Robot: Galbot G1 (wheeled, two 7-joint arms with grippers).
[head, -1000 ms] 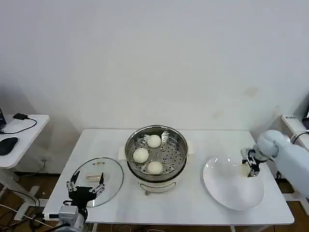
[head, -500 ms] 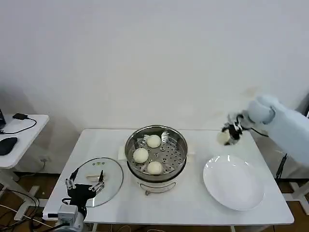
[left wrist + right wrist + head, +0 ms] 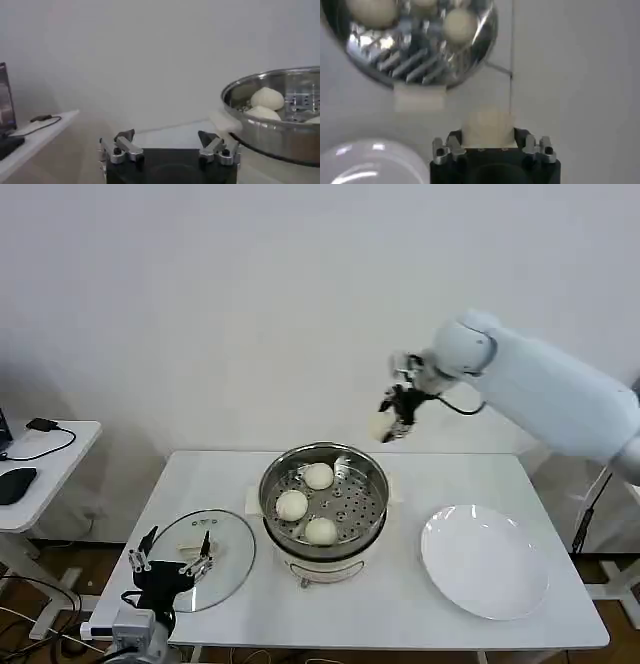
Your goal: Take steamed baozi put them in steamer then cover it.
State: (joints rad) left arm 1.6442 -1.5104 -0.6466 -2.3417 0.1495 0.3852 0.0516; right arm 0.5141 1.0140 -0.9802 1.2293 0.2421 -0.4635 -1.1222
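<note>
A glass lid [image 3: 205, 559] and white plate [image 3: 486, 562] lie on the table [image 3: 400, 604].

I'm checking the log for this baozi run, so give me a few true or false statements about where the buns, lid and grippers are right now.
1. Three steamed baozi lie in the steamer. True.
2. The right gripper is empty. False: it holds a fourth baozi in the air, up and to the right of the steamer.
3. The glass lid covers the steamer. False: it lies flat on the table, left of the pot.
4. The white plate holds no buns. True.
5. The left gripper is open over the lid. True.
</note>
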